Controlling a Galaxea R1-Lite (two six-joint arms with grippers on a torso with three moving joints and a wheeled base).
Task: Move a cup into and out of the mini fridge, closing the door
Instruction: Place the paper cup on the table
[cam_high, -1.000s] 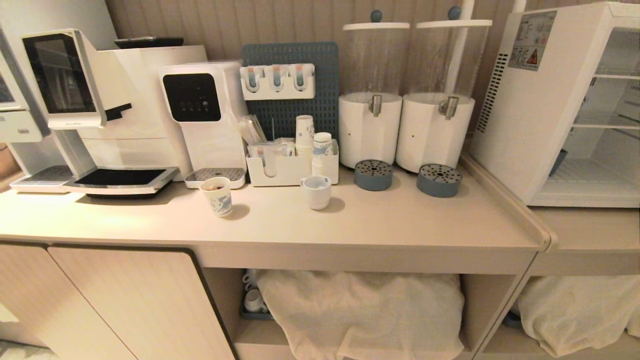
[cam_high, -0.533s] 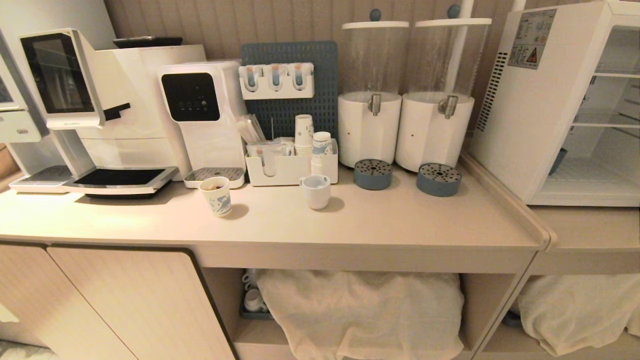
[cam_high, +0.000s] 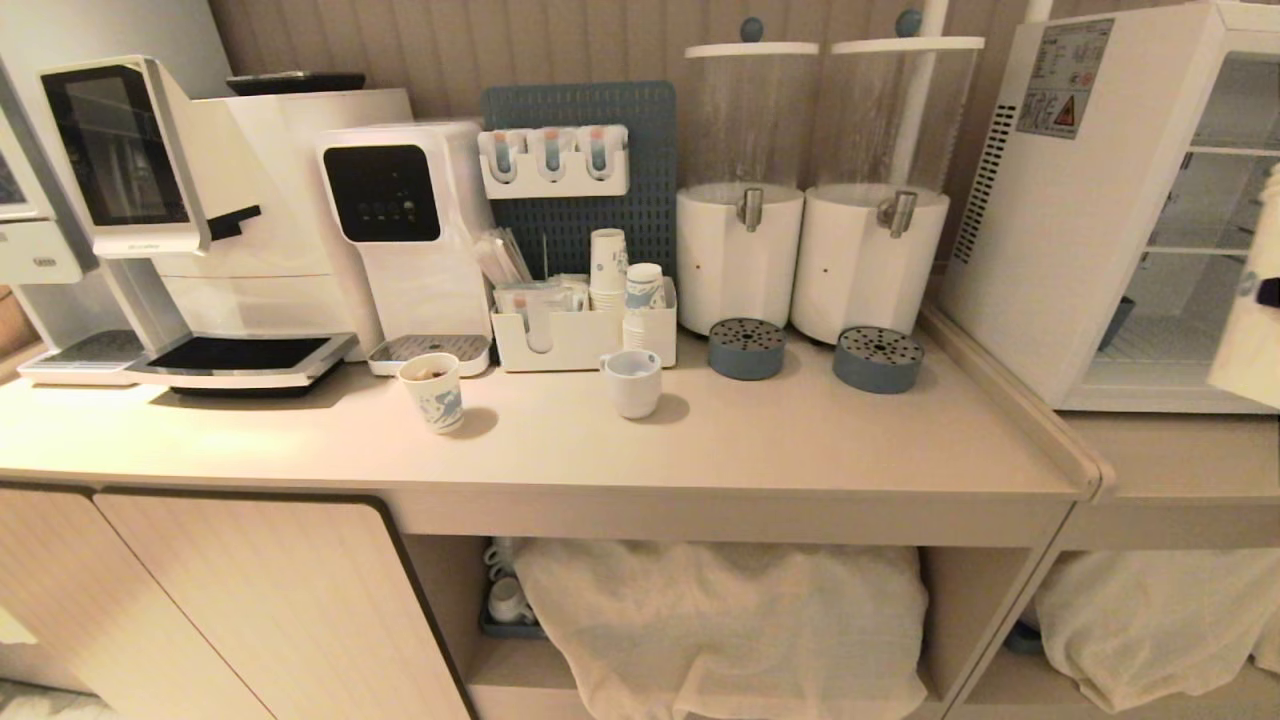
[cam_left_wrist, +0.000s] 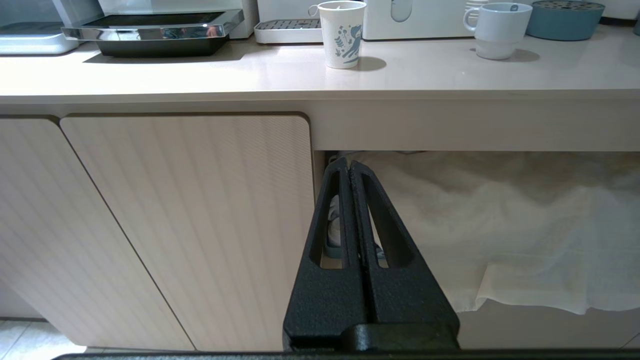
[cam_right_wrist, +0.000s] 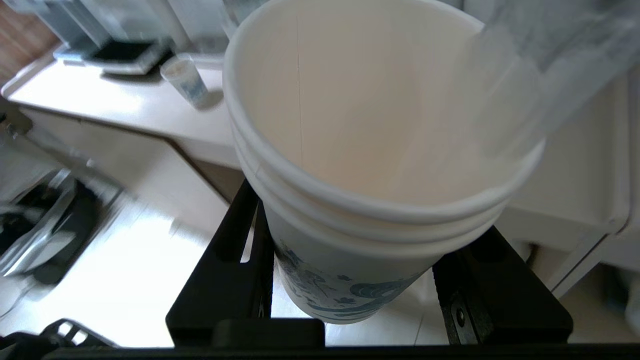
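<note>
I have my right gripper clamped around the tall white blue-printed paper cup, upright for the white boxy mini fridge; my left gripper is closed, empty.

Cut off at the head view's right edge: cup, mini fridge. Cup's base visible between the fingers; surroundings beyond them blurred.
</note>
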